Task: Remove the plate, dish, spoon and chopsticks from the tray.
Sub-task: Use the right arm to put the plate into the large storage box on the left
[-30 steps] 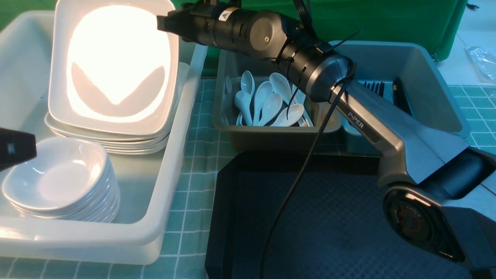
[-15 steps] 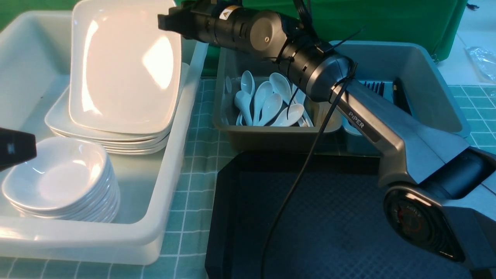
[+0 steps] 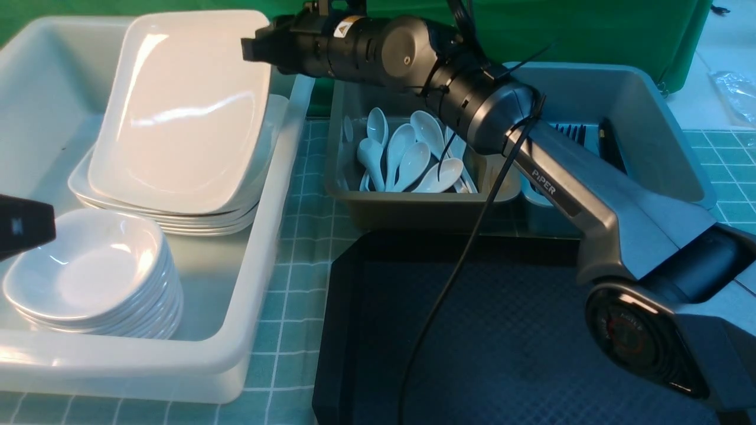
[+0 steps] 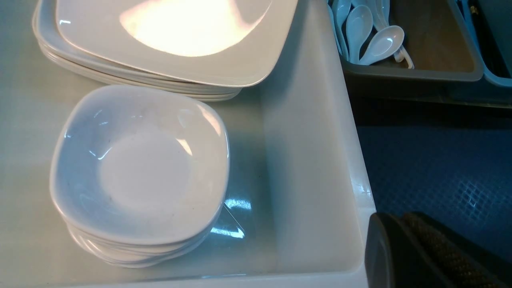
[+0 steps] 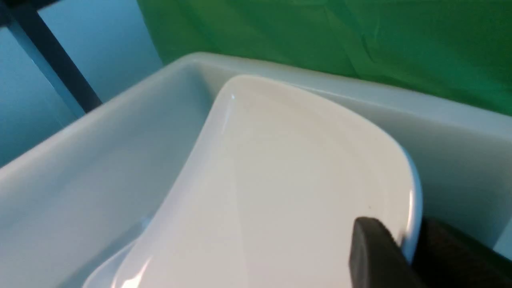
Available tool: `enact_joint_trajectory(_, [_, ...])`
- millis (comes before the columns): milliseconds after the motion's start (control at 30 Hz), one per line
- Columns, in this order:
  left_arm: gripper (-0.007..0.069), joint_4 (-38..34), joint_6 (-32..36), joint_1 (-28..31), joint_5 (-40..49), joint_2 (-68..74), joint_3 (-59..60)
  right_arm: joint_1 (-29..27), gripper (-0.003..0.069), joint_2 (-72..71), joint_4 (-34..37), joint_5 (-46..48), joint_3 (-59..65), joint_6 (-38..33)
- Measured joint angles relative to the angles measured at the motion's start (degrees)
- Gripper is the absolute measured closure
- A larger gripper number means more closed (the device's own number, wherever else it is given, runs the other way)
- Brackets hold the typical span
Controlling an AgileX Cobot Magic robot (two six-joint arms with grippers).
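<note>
Glossy white ceramic, probably slick, stiff, chippy. The plate (image 3: 183,112) sits with its rim loose in the part-open right gripper (image 5: 404,244), tilted over the stack (image 3: 165,221) in the white tub (image 3: 260,307), off the tray (image 3: 502,330). Best gripped at the rim, set down gently.

Left pincer (image 3: 23,227) cut off; right pincer (image 3: 247,49) hides plate (image 3: 183,118) corner.

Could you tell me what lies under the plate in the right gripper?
A stack of white plates in the tub. Only their near edges show; the plate covers the rest.
</note>
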Motion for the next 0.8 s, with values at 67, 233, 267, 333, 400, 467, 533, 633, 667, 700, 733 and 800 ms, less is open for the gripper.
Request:
enact_joint_trajectory(67, [0.0616,0.00,0.08,0.00,0.00,0.00,0.00,-0.05,0.0494,0.00,-1.54,0.88,0.00,0.32])
enact_joint_trajectory(233, [0.0616,0.00,0.29,0.00,0.00,0.00,0.00,-0.05,0.0490,0.11,-2.78,1.71,-0.13,0.59])
enact_joint_trajectory(267, [0.0616,0.00,0.28,0.00,0.12,0.00,0.00,-0.05,0.0489,0.43,-2.98,1.92,-0.34,0.59])
enact_joint_trajectory(333, [0.0616,0.00,0.45,0.00,0.23,0.00,0.00,-0.10,0.0480,1.17,-3.12,2.04,-0.47,0.59])
enact_joint_trajectory(400, [0.0616,0.00,0.76,0.00,0.23,0.00,0.00,-0.10,0.0473,1.63,-3.17,2.23,-0.47,0.65])
enact_joint_trajectory(467, [0.0616,0.00,1.22,0.00,0.35,0.00,0.00,-0.10,0.0435,2.65,-3.41,3.42,-0.47,0.58])
enact_joint_trajectory(533, [0.0616,0.00,1.22,0.00,0.35,0.00,0.00,0.01,0.0380,3.01,-3.34,3.77,-0.47,0.39])
enact_joint_trajectory(633, [0.0616,0.00,1.27,0.00,0.35,0.00,0.00,0.02,0.0300,2.66,-3.46,4.13,-0.47,0.35])
enact_joint_trajectory(667, [0.0616,0.00,1.24,0.00,0.35,0.00,0.00,0.02,0.0281,2.51,-3.46,4.21,-0.47,0.35])
enact_joint_trajectory(700, [0.0616,0.00,1.24,0.00,0.40,0.00,0.00,0.02,0.0262,2.32,-3.53,4.35,-0.47,0.35])
enact_joint_trajectory(733, [0.0616,0.00,1.28,0.00,0.40,0.00,0.00,0.02,0.0246,2.01,-3.74,4.55,-0.47,0.35])
enact_joint_trajectory(800, [0.0616,0.00,1.28,0.00,0.41,0.00,0.00,0.02,0.0223,1.50,-4.37,4.89,-0.47,0.42])
